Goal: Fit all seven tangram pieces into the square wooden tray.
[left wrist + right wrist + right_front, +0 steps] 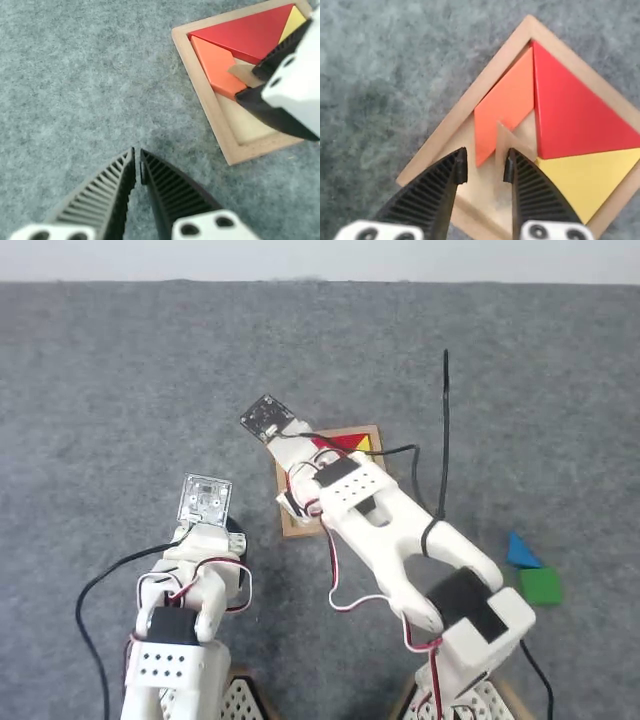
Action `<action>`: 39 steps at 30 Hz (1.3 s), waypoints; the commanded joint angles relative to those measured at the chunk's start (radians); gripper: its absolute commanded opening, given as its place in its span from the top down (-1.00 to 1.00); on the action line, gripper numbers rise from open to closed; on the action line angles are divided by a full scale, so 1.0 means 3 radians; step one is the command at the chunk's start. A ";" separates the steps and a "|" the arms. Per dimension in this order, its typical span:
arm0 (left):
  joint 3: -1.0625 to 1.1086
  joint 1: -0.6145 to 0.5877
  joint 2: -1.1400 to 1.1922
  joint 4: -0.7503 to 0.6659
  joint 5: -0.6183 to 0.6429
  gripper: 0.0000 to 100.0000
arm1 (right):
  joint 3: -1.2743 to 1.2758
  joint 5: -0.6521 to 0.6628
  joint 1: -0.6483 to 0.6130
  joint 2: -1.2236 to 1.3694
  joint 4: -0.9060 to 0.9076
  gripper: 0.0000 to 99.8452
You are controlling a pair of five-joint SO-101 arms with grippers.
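The square wooden tray (pixel 432 150) (pixel 235 150) (pixel 292 525) lies mid-table. In it sit a large red triangle (pixel 570 115) (pixel 250 32), an orange parallelogram (pixel 505 107) (pixel 215 65) and a yellow triangle (pixel 580 180) (pixel 295 17). My right gripper (pixel 485 165) (pixel 245 82) hangs open over the tray's bare part. A pale tan piece (pixel 502 145) (pixel 245 72) stands tilted between its fingers, against one of them. My left gripper (pixel 137 152) is shut and empty over the carpet beside the tray. A blue triangle (pixel 520 550) and a green square (pixel 541 585) lie far right.
Grey carpet (pixel 120 390) covers the table. The right arm (pixel 400 540) stretches over the tray and hides most of it from above. The left arm (pixel 190 580) stands near the front edge. A black cable (pixel 445 430) rises to the right of the tray.
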 commanded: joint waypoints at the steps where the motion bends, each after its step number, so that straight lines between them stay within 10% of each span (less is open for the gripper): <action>1: -0.0028 -0.0015 -0.0041 0.0005 0.0020 0.97 | -0.0286 0.0061 0.0110 0.0043 -0.0013 0.74; 39: -0.0028 -0.0015 -0.0041 0.0005 0.0020 0.97 | -0.0471 0.0061 0.0269 0.0125 0.0003 0.73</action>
